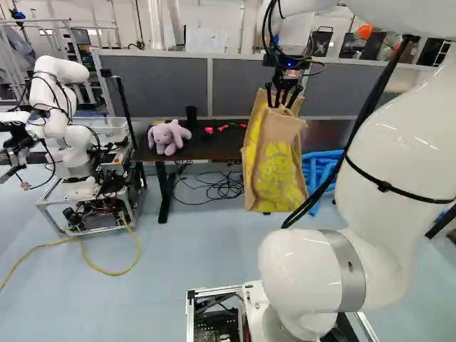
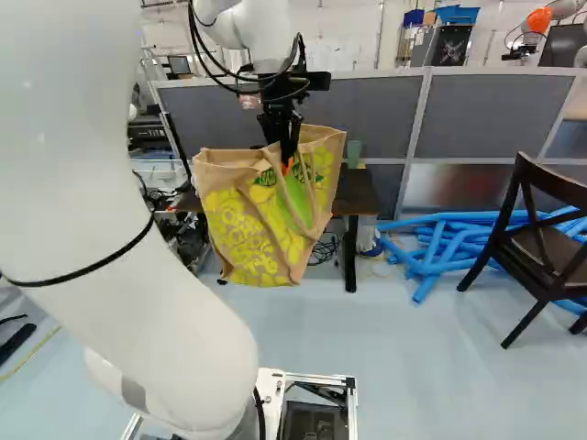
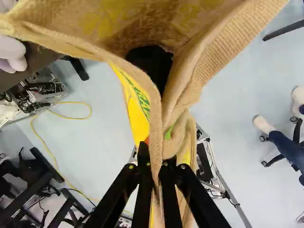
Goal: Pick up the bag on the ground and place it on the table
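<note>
My gripper (image 1: 283,98) is raised well above the floor and shut on the top of the jute bag (image 1: 271,167). In the wrist view, a strip of the bag's cloth (image 3: 156,109) runs between the two fingers of the gripper (image 3: 156,159). Tan with yellow print, the bag (image 2: 261,225) hangs from it in the air, its mouth partly spread, with something dark inside. Behind the bag in the left base view is the dark table (image 1: 203,148); part of its top is hidden by the bag. Whether they touch cannot be told.
A purple plush toy (image 1: 169,137), a dark cup (image 1: 192,116) and small red items (image 1: 224,127) are on the table. Cables lie beneath it. Another robot (image 1: 71,128) stands left. Blue tubes (image 2: 440,247) and a dark chair (image 2: 541,243) are to the right.
</note>
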You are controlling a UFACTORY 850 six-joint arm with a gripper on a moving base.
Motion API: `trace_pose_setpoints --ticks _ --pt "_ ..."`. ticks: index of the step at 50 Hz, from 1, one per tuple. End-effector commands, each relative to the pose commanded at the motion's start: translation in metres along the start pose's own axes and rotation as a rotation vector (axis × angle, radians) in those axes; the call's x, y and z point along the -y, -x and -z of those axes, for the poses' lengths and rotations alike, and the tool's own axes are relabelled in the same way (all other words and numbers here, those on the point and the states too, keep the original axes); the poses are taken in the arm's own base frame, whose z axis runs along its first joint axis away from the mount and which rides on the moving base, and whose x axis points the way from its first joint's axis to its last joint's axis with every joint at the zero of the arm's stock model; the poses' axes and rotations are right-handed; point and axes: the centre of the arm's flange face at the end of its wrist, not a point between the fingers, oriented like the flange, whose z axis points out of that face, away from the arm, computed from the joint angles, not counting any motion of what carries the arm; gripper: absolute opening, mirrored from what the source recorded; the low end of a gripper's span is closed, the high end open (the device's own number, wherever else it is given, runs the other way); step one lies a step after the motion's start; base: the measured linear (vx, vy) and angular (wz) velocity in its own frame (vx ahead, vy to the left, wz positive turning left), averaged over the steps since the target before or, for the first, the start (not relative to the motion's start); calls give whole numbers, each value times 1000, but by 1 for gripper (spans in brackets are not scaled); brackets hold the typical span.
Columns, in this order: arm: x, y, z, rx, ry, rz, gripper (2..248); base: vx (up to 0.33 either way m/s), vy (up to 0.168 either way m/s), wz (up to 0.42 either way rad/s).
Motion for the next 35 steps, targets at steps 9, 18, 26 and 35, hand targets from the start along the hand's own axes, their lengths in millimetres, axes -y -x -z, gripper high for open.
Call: trace_pose_setpoints --ticks 9,18,26,35 --pt "0 0 0 0 0 0 24 95 -1 -20" --pt "0 0 0 0 0 0 24 93 -2 -15" --pt "0 0 0 0 0 0 24 103 -1 -15" --pt "0 0 0 0 0 0 24 116 0 -17"
